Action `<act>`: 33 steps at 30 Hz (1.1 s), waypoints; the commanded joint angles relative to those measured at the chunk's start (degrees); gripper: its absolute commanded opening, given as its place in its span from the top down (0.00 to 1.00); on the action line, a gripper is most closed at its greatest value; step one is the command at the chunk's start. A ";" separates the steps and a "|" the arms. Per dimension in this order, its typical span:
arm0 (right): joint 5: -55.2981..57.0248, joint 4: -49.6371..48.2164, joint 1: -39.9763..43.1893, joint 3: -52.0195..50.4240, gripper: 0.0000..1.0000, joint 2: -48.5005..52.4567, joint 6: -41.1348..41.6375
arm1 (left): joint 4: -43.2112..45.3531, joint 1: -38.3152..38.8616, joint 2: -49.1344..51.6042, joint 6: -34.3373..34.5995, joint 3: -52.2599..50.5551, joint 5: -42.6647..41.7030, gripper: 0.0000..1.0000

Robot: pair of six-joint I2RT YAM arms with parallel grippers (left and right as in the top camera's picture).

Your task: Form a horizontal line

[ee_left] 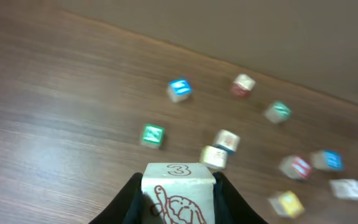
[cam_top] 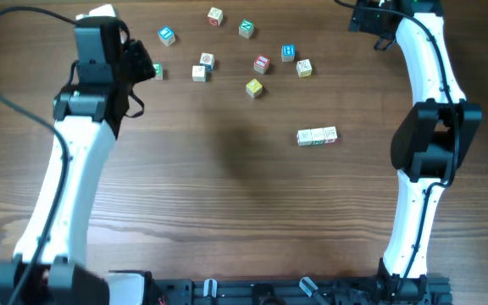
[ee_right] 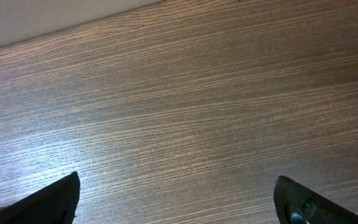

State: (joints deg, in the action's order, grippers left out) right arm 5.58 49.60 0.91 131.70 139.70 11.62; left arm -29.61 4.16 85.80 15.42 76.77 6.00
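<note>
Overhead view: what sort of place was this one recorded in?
Probably a robot tabletop workstation, likely indoors: left arm and right arm mounted at one edge of a wood-grain table, small printed cubes scattered on it, one turtle cube between the left fingers.

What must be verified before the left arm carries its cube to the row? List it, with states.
1. Grip: the left gripper has its jaws against both sides of the turtle cube: ok.
2. Is the turtle cube lifted off the table: yes.
3. The row is straight, three cubes touching: ok.
4. Bare wood at the row's left end: ok.
5. The right gripper is open, away from the row: ok.
</note>
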 commanded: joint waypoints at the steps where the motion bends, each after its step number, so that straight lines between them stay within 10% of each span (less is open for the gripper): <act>1: -0.09 -0.09 -0.28 0.17 0.00 -0.39 -0.74 | -2.05 5.66 -4.44 0.50 0.02 -0.57 0.77; 15: -0.07 -0.09 -0.28 0.17 0.00 -0.39 -0.76 | -12.07 27.67 5.44 12.33 0.00 -1.03 0.77; 33: -0.07 -0.09 -0.28 0.17 0.00 -0.39 -0.76 | 2.29 38.75 30.51 25.31 0.00 4.76 0.76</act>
State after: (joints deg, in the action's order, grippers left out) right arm 5.61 49.63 0.91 131.70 139.70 11.62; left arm -27.68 42.74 114.08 39.79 76.75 6.42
